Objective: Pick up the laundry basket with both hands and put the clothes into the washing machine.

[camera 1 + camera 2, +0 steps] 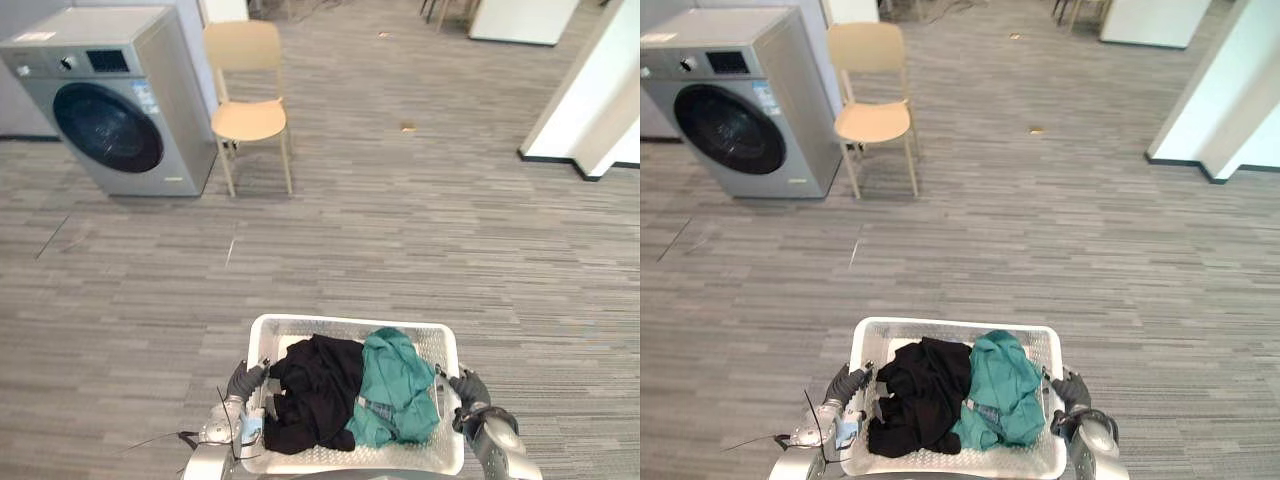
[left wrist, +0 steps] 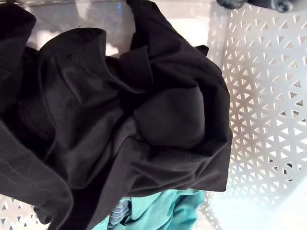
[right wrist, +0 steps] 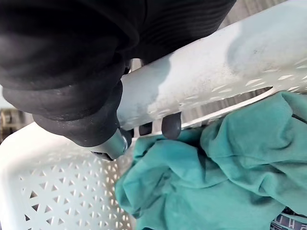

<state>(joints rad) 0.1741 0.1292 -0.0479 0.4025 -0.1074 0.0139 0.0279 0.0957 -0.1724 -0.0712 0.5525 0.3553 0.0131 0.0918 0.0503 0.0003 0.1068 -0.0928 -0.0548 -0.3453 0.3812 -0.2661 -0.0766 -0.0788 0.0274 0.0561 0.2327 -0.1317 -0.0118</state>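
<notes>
Balancing the white perforated plastic laundry basket (image 1: 350,322), opposite rims are taken: fingers of the right hand (image 1: 468,388) are curled round it; those of the left hand (image 1: 243,380) cannot be told.

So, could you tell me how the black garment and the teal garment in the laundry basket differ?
The black garment lies in the left half of the laundry basket, by the left hand; the teal garment lies in the right half, by the right hand. The black garment looks plain; the teal garment shows a blue patterned patch at its near edge. Both are crumpled and touch in the middle.
</notes>
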